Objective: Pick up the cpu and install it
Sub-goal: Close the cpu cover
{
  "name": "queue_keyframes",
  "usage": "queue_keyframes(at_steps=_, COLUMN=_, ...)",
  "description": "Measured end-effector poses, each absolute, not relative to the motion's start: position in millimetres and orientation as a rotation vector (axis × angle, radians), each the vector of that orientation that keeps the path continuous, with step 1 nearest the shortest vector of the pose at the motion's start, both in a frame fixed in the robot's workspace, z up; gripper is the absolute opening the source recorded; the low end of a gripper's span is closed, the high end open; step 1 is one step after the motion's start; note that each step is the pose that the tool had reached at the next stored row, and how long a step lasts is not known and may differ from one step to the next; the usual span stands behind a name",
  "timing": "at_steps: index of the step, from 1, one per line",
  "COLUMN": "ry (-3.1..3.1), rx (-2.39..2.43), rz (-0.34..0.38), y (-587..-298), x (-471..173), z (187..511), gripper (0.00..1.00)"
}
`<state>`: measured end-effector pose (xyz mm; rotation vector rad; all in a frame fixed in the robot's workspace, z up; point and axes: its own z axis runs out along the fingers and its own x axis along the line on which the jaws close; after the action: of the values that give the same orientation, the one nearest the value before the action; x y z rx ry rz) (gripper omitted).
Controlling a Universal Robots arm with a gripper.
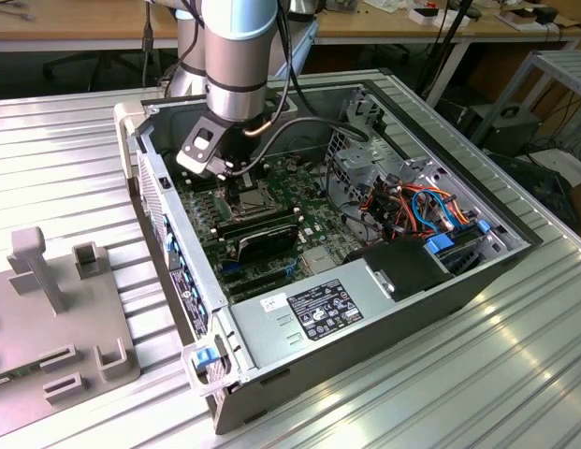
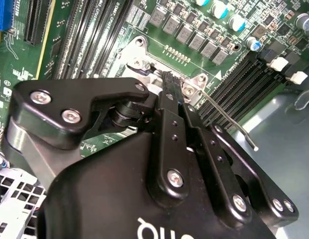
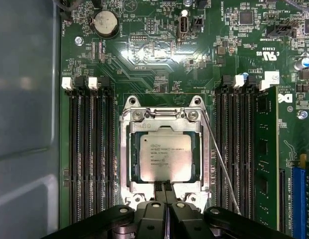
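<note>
Cpu (image 3: pixel 165 157): lies flat with its metal top up, inside the socket frame (image 3: pixel 125 159), near the middle of the motherboard (image 3: pixel 144 55).
Heading: its four sides run square with the frame's sides, with no tilt showing.
Long axis: the chip is square, so no axis stands out; two sides run along the memory slots (image 3: pixel 92 159) and two run across them.
Writing on the cpu: several short lines of dark print on the silver-grey top, running crosswise to the slots that flank the socket on both sides.
Pincer (image 3: pixel 165 185): fingers pressed together with nothing between them. The tips stand at the middle of one side of the frame, just beside the cpu's edge. Whether they touch the frame I cannot tell.
Lever (image 2: pixel 244 134): a thin metal rod along one side of the frame, its free end standing away from it.
Memory module (image 3: pixel 265 164): one green stick seated in a slot on the lever's side of the socket.
Other writing: small white print across the green board, and a black label (image 1: pixel 323 309) with white print on the power supply at the case's near end in the exterior view.
Computer case (image 1: pixel 178 243): lies open on the ribbed metal bench (image 1: pixel 458 393), with the arm (image 1: pixel 236 47) reaching down into it.
Grey fixture (image 1: pixel 47 309): at the bench's edge on the exterior view's left, apart from the case.
</note>
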<state>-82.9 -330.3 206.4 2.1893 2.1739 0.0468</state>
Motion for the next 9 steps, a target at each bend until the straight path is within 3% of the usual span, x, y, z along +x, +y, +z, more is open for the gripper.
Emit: queue_keyframes(at_steps=9, ry=2.174, rx=2.189, rz=0.047, y=-330.3, x=-82.9, z=203.5, gripper=0.11)
